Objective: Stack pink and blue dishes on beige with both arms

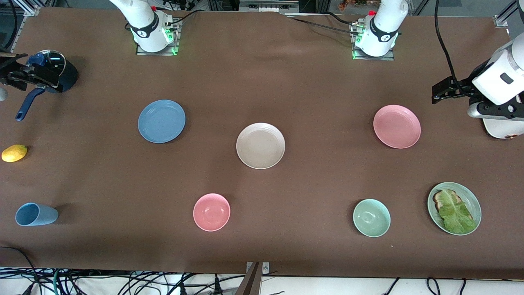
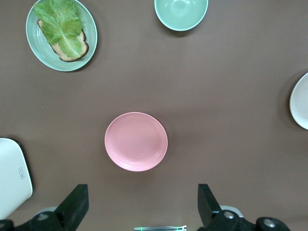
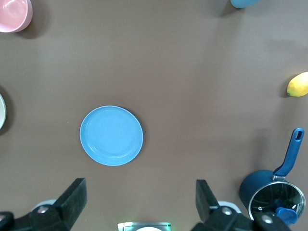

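The beige plate (image 1: 260, 145) lies at the middle of the table. The blue plate (image 1: 161, 121) (image 3: 111, 135) lies beside it toward the right arm's end, and the pink plate (image 1: 396, 126) (image 2: 136, 141) toward the left arm's end. All three are flat on the cloth and apart from each other. My left gripper (image 1: 439, 92) (image 2: 142, 197) hangs high over the table's edge at the left arm's end, open and empty. My right gripper (image 1: 10, 73) (image 3: 139, 195) hangs high over the blue pot at the right arm's end, also open and empty.
A blue pot (image 1: 61, 73) with a glass lid, a lemon (image 1: 14, 153) and a blue cup (image 1: 36, 214) sit at the right arm's end. Nearer the camera stand a pink bowl (image 1: 211, 212), a pale green bowl (image 1: 371, 217) and a green plate (image 1: 475, 200) with toast and lettuce. A white appliance (image 2: 12, 178) sits below the left gripper.
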Tool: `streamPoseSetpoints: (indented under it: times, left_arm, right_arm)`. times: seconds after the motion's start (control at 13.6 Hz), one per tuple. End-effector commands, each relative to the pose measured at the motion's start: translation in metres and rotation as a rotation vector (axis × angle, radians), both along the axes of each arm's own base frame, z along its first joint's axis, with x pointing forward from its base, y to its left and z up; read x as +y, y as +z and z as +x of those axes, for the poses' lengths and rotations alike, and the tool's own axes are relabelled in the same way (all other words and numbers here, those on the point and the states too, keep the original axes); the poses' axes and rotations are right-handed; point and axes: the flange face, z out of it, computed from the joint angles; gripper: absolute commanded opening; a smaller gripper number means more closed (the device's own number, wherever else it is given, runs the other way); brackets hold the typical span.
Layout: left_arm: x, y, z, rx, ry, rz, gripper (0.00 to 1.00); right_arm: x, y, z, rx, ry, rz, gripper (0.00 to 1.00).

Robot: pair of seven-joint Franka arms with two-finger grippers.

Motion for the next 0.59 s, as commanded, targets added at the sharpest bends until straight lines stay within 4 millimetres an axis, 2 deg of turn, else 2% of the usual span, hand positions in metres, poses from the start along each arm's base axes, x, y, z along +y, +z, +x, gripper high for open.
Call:
streamPoseSetpoints:
  times: [0.0,0.52]
  left_arm:
    - [0.0022,0.0009,-0.0042,0.006,0.013,-0.014,1.00]
    - [0.0017,-0.0010,-0.0024,0.009,0.010,-0.015,1.00]
  right_arm:
    - [-0.0013,0.0028,-0.0059,0.003,0.003,0.006,1.00]
    - [-0.0021,0.0021,-0.0060,0.004,0.000,0.006,1.00]
